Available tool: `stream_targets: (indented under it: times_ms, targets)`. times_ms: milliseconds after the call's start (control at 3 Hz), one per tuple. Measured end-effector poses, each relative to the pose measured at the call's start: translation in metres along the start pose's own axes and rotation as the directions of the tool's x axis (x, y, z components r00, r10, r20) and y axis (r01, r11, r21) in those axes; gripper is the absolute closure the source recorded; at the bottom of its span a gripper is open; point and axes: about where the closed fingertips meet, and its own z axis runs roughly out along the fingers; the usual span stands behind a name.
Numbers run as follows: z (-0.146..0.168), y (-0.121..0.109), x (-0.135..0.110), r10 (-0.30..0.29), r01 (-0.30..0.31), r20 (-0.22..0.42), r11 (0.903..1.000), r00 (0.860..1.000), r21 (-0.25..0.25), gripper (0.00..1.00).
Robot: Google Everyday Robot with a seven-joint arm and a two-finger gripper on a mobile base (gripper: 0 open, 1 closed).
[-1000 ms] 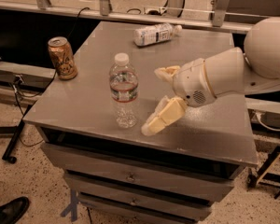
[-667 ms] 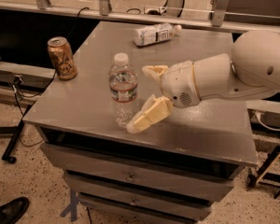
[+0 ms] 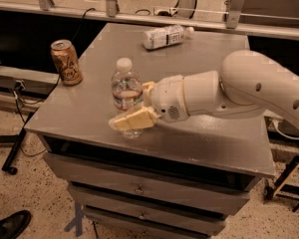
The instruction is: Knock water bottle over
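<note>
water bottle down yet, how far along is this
Done: the approach. The gripper is at the water bottle, its open fingers on either side, one across the bottle's lower front. In hand: closing the fingers around the bottle. Left: the knock itself; the bottle stands upright on the table.

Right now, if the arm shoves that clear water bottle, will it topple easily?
Probably: the water bottle stands upright, tall and narrow, on a smooth table. The gripper, fingers open either side of its lower half, sits low, so it might slide first. Once down, its round body would likely roll.
</note>
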Motion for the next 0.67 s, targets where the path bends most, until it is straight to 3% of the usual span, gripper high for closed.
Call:
stream_targets:
  times_ms: [333, 667]
  targets:
    - [-0.001, -0.009, -0.004, 0.004, -0.004, -0.012, 0.9998, 1.000, 0.021, 0.63]
    - [-0.020, -0.023, -0.034, -0.052, 0.059, -0.110, 0.9968, 0.993, 0.055, 0.86]
